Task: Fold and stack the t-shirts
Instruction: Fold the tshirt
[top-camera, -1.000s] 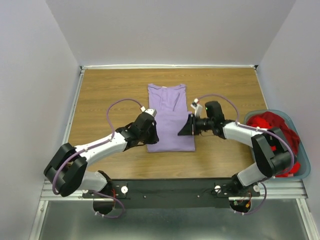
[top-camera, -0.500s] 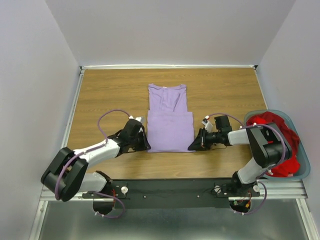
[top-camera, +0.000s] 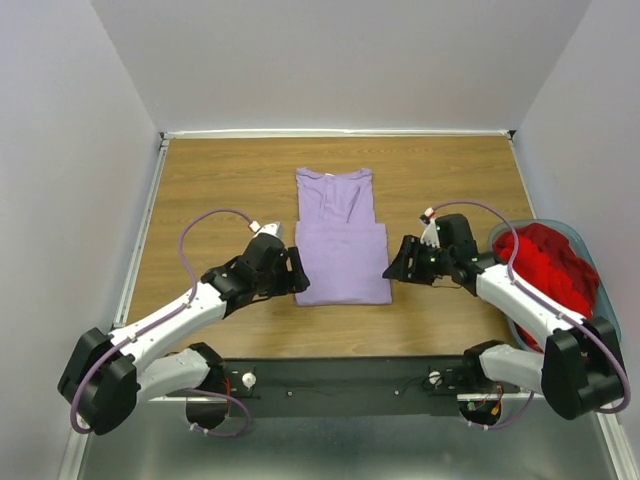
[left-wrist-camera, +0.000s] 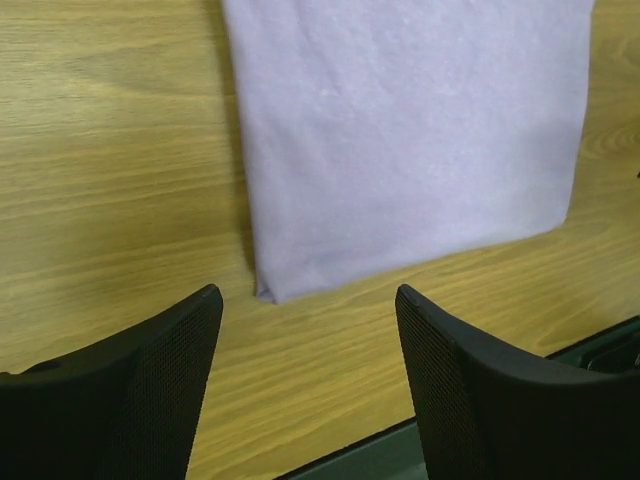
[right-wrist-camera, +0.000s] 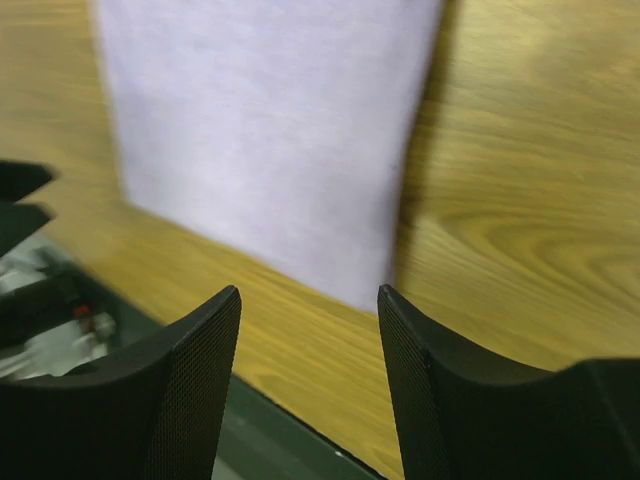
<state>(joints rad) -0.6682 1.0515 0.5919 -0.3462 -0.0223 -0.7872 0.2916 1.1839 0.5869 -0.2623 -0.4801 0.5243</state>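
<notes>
Left hand (left-wrist-camera: 308, 300) and right hand (right-wrist-camera: 310, 295) drawn back off folded lavender t-shirt (top-camera: 342, 262), both spread wide, empty

You see a plain pale lavender t-shirt (top-camera: 342, 250) at frame centre, on a table (top-camera: 220, 180) of mid-brown wood grain. At the right edge, a bright red t-shirt (top-camera: 550, 265) sits in a teal-grey basket (top-camera: 575, 228). Your left gripper (left-wrist-camera: 305, 295) and right gripper (right-wrist-camera: 308, 292) are black with finely dotted pads. The arms (top-camera: 170, 318) are white and black, with purple cables (top-camera: 200, 222).
</notes>
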